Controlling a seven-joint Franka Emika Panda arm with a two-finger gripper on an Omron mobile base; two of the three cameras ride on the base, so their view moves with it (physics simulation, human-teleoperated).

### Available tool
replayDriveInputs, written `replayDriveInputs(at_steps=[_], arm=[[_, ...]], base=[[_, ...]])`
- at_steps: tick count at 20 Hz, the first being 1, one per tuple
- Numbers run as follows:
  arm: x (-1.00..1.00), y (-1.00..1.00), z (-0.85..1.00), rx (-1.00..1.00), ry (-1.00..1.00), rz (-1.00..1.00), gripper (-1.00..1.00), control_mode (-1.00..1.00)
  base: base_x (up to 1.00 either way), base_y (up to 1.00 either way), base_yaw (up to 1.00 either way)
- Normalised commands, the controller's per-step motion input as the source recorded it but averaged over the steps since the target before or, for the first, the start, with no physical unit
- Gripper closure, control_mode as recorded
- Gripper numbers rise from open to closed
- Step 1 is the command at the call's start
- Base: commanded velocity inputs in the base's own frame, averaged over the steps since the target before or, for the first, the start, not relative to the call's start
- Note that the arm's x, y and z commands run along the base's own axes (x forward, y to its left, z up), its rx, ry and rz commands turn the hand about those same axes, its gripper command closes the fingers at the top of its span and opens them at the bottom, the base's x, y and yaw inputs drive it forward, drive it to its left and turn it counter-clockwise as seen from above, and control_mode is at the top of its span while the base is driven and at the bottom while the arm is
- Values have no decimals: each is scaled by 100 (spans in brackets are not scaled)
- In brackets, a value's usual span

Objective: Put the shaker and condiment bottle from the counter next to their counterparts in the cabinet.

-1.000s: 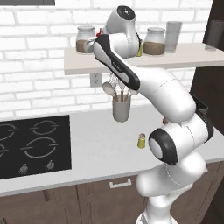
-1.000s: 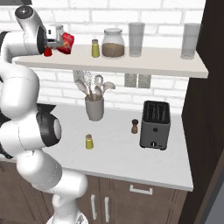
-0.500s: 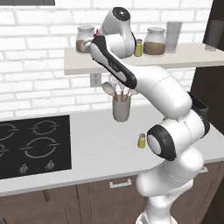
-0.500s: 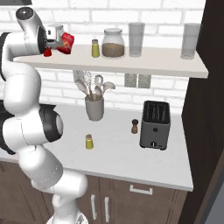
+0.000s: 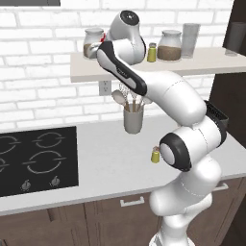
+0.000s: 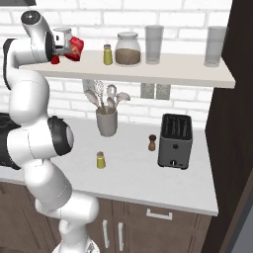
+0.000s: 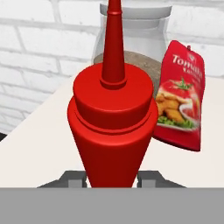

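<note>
My gripper [image 7: 111, 179] is shut on the condiment bottle [image 7: 113, 118], a red squeeze bottle with a pointed nozzle, held upright over the left end of the pale cabinet shelf [image 6: 173, 69]. A red tomato sauce pouch [image 7: 180, 96] leans just to its right, in front of a glass jar [image 7: 140, 39]. In the right base view the gripper [image 6: 58, 49] sits next to that pouch [image 6: 75, 47]. The small yellow-green shaker [image 6: 101, 160] stands on the counter [image 6: 148, 173], seen also as the shaker [image 5: 155, 154] beside the arm. A matching shaker [image 6: 107, 54] stands on the shelf.
On the counter are a utensil pot [image 6: 106, 121], a brown pepper mill [image 6: 152, 143] and a black toaster [image 6: 174, 141]. A black hob [image 5: 33, 158] lies to the left. The shelf carries a big jar [image 6: 128, 49] and two tall glasses [image 6: 153, 44]. A dark wood unit bounds the right.
The arm's upper links have swung a little to the left along the shelf. The bottle stays in the grip, near the pouch as before.
</note>
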Motion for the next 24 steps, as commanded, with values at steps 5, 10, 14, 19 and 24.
replayDriveInputs(at_steps=[5,10,14,19,24], arm=[[16,7,-2,-1,0,0,100,-100],[17,7,0,-1,1,0,100,-100],[18,5,0,-1,2,0,100,-100],[22,3,0,0,2,0,100,-100],[27,1,0,-1,2,0,100,-100]], base=[[0,0,0],[0,0,0],[0,0,0],[0,0,0],[0,0,0]])
